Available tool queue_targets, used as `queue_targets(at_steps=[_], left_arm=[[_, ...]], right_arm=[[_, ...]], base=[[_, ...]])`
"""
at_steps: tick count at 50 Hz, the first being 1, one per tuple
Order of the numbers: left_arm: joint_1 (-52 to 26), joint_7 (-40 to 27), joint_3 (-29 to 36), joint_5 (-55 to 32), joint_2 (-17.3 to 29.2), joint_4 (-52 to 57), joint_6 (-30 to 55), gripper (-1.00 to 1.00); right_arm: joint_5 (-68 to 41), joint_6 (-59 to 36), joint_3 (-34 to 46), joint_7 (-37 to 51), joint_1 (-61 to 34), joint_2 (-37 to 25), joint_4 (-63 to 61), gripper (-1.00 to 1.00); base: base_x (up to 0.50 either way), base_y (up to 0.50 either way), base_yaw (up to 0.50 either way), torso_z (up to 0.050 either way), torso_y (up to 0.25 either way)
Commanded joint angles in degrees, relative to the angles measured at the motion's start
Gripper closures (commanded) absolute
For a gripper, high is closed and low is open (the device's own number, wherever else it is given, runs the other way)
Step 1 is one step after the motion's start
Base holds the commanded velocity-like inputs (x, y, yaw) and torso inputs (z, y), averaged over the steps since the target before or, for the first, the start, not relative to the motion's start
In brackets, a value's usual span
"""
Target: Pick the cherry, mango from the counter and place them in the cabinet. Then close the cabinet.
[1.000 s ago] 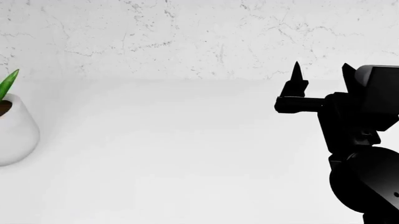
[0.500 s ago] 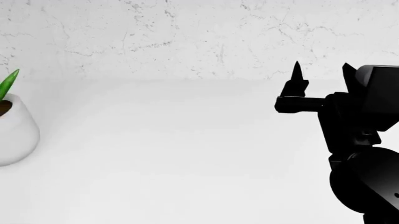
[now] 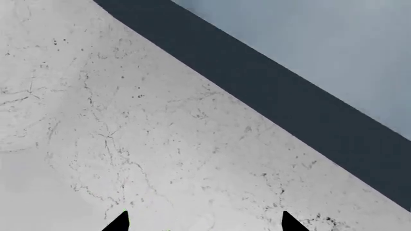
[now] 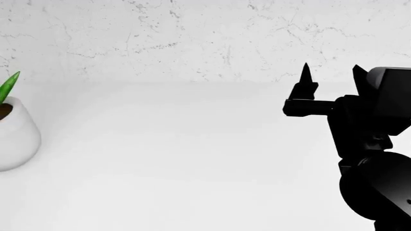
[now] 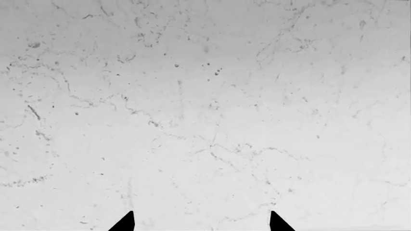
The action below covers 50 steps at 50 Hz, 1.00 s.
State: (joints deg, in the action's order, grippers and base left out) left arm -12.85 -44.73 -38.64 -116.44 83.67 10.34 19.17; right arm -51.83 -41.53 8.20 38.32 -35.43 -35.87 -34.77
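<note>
My right tool (image 4: pixel 330 74) hangs over the bare desk (image 4: pixel 192 159), prongs spread, empty; the left tool (image 3: pixel 204 222) likewise. I see neither cherry nor mango near them. Reaching blind risks hitting the plant pot (image 4: pixel 16 134).

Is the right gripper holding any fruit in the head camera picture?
No, the right gripper points up over the counter with its fingertips apart and only white wall showing between them.
</note>
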Motion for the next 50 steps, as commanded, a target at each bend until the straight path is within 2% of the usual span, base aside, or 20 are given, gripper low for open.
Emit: queue_targets(at_steps=[1,19,20,21,25,26,27,30,31,32,50], left_arm=[[-3.2,-2.3,0.6,-1.2,6.3,-2.1,-3.8,-1.0],[-6.4,-2.7,-1.8,-0.4,6.3,-3.7,-3.1,-1.0],[-15.0,-9.2,6.8,8.2,-2.3,-12.3,5.5,-1.0],[-23.6,-0.6,12.6,16.7,-10.9,-12.9,14.1,-1.0],[-58.0,33.8,13.6,51.1,-45.2,-15.1,48.5,-1.0],[-66.6,39.2,13.7,59.7,-50.3,-16.3,57.1,-1.0],[-75.2,39.5,13.8,68.3,-49.9,-17.2,65.7,-1.0],[-101.0,40.1,13.9,94.1,-48.9,-19.8,64.6,-1.0],[-106.1,40.2,13.9,102.7,-48.6,-20.3,64.1,-1.0],[-106.1,40.3,14.0,109.1,-48.5,-20.8,63.6,-1.0],[-111.4,39.7,16.4,108.8,-48.3,-21.8,64.1,-1.0]], right_arm=[[-0.3,0.0,-0.8,0.2,3.6,2.3,-0.7,-1.0],[-0.3,0.0,-0.5,0.4,3.6,2.1,-0.8,-1.0],[-0.3,-0.1,-0.5,0.4,3.6,2.0,-0.9,-1.0],[-0.4,-0.1,-0.5,0.5,3.6,2.0,-0.9,-1.0],[-0.7,-0.2,-0.7,0.7,3.6,1.9,-1.1,-1.0],[-0.7,-0.2,-0.7,0.7,3.6,1.9,-1.1,-1.0],[-0.8,-0.3,-0.7,0.8,3.6,1.9,-1.1,-1.0],[-0.9,-0.3,-0.8,0.9,3.6,1.8,-1.2,-1.0],[-1.0,-0.3,-0.8,0.9,3.6,1.8,-1.2,-1.0],[-1.0,-0.3,-0.8,1.0,3.6,1.8,-1.2,-1.0],[-1.1,-0.2,-0.8,1.1,3.7,1.6,-1.3,-1.0]], base=[[0.0,0.0,0.0,0.0,0.0],[0.0,0.0,0.0,0.0,0.0],[0.0,0.0,0.0,0.0,0.0],[0.0,0.0,0.0,0.0,0.0],[0.0,0.0,0.0,0.0,0.0],[0.0,0.0,0.0,0.0,0.0],[0.0,0.0,0.0,0.0,0.0],[0.0,0.0,0.0,0.0,0.0],[0.0,0.0,0.0,0.0,0.0],[0.0,0.0,0.0,0.0,0.0],[0.0,0.0,0.0,0.0,0.0]])
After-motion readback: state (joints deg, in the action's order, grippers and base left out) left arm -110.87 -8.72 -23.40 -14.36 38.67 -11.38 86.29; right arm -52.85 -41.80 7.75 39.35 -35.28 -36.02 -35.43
